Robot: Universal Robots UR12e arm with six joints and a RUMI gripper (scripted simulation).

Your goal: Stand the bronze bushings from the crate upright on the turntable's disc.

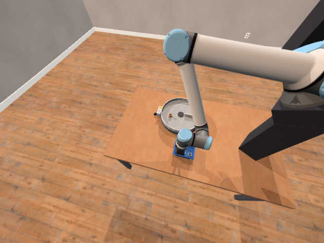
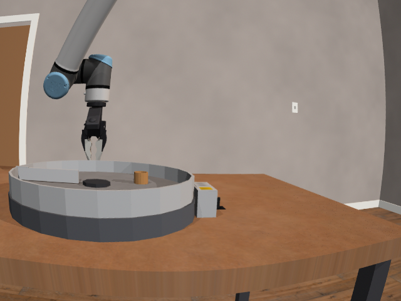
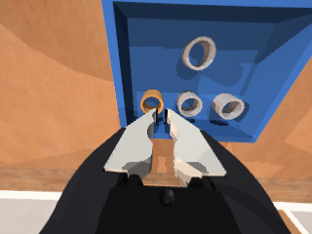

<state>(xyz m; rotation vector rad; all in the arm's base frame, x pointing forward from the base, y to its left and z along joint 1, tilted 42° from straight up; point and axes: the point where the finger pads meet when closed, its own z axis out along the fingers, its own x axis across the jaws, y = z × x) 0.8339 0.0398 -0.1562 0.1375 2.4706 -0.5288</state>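
My gripper [image 2: 93,158] [image 3: 161,109] points down over the crate, its fingers nearly together with nothing between them. The blue crate [image 1: 184,157] [image 3: 214,4] holds one bronze bushing [image 3: 152,93], open end up, just beyond the fingertips near a corner. Three steel bushings are also in the crate: one steel bushing [image 3: 198,104] beside the bronze one, another steel bushing [image 3: 220,104] farther right, and a larger-looking steel bushing [image 3: 212,49] farther up in the wrist view. Another bronze bushing [image 1: 170,114] [image 2: 140,178] stands upright on the turntable's disc [image 1: 177,124], away from the dark hub [image 1: 180,114] [image 2: 96,183].
The turntable has a raised rim [image 2: 106,202] around the disc. A pale bar [image 1: 188,114] [image 2: 48,175] reaches inward from the rim toward the hub. A small grey box [image 1: 159,111] [image 2: 206,202] with a yellow patch stands at the rim's outer side. The crate walls surround the bushings.
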